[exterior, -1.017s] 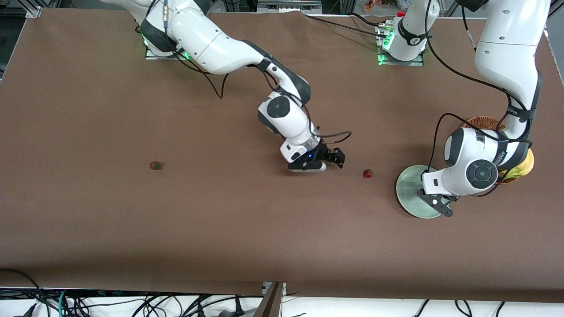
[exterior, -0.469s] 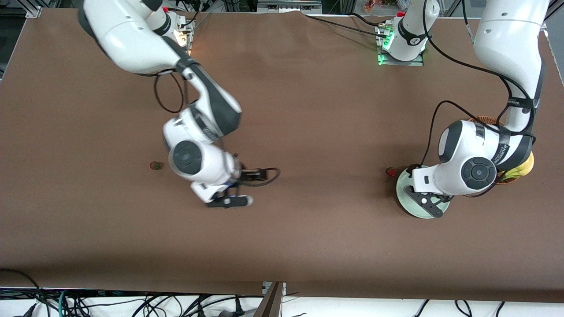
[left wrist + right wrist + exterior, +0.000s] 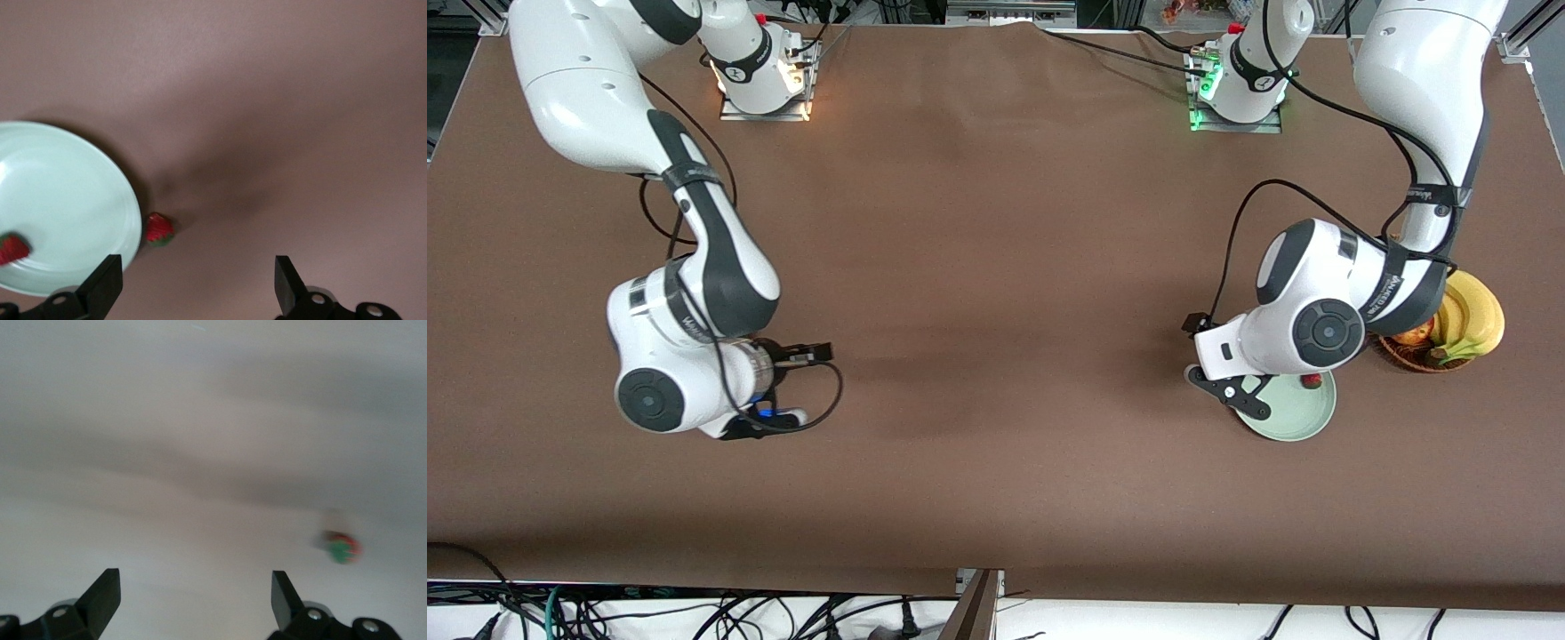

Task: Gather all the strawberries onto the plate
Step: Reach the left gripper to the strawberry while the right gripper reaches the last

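The pale mint plate (image 3: 1303, 418) lies near the left arm's end of the table and also shows in the left wrist view (image 3: 60, 200). One strawberry (image 3: 1311, 381) lies on it, also in the left wrist view (image 3: 12, 248). A second strawberry (image 3: 159, 229) lies on the table just beside the plate's rim; the left arm hides it in the front view. My left gripper (image 3: 1232, 396) (image 3: 197, 293) is open and empty, high over the table beside the plate. My right gripper (image 3: 769, 418) (image 3: 193, 600) is open and empty near a third strawberry (image 3: 340, 547) on the table.
A brown wicker basket (image 3: 1405, 354) with bananas (image 3: 1467, 320) and an apple (image 3: 1414, 336) stands beside the plate, farther toward the left arm's end. The brown table cover (image 3: 996, 267) spreads between the two arms.
My right arm swung from the table's middle to its own end, covering the third strawberry. The second strawberry travelled to the plate's rim. My left gripper opened and shifted off the plate, leaving the strawberry on it.
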Controlling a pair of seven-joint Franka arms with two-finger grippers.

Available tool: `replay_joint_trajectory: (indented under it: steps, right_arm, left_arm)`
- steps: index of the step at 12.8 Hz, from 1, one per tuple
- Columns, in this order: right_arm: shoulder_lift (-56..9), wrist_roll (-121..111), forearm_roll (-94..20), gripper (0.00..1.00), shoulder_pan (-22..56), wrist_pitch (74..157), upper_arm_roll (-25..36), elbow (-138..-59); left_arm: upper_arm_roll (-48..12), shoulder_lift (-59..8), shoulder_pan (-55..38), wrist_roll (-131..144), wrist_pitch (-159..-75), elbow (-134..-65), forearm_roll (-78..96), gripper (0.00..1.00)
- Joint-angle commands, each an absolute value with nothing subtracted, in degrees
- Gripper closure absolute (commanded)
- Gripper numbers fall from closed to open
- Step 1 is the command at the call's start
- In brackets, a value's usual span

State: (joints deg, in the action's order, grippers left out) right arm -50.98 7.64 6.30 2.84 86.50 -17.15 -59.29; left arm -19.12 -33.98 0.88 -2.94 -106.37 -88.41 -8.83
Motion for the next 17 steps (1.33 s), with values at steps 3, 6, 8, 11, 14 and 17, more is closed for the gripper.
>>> replay_joint_trajectory:
  steps: [3, 6, 8, 11, 14, 17]
  right_arm:
    - [-38.7, -0.1, 7.6, 0.00, 3.0, 94.3, -9.5, -81.0]
    - [-33.5, -2.4, 7.9, 0.00, 3.0, 105.0, -6.3, -94.2]
    - [-33.3, -5.0, 7.6, 0.00, 3.0, 108.2, -3.4, -97.1]
    - [-32.8, -5.6, 7.2, 0.00, 2.7, 113.5, -1.8, -102.4]
    - [-33.1, -5.5, 6.9, 0.00, 2.4, 116.0, -1.8, -103.4]
    - [-34.2, -5.5, 4.3, 0.00, 2.2, 118.5, -1.8, -103.6]
  left_arm:
    - [-19.1, -25.2, 0.2, 19.6, -117.8, -106.6, -11.9, 0.00]
    - [-18.7, -24.1, 1.1, 29.4, -130.7, -115.1, -17.1, 0.00]
    - [-18.2, -24.7, 1.5, 32.9, -138.7, -119.4, -18.2, 0.00]
    - [-17.2, -25.9, 4.0, 33.2, -139.2, -119.5, -22.8, 0.00]
    - [-17.0, -26.0, 4.7, 33.5, -138.1, -118.9, -22.9, 0.00]
    - [-17.0, -26.5, 5.7, 39.3, -139.6, -119.0, -22.0, 0.02]
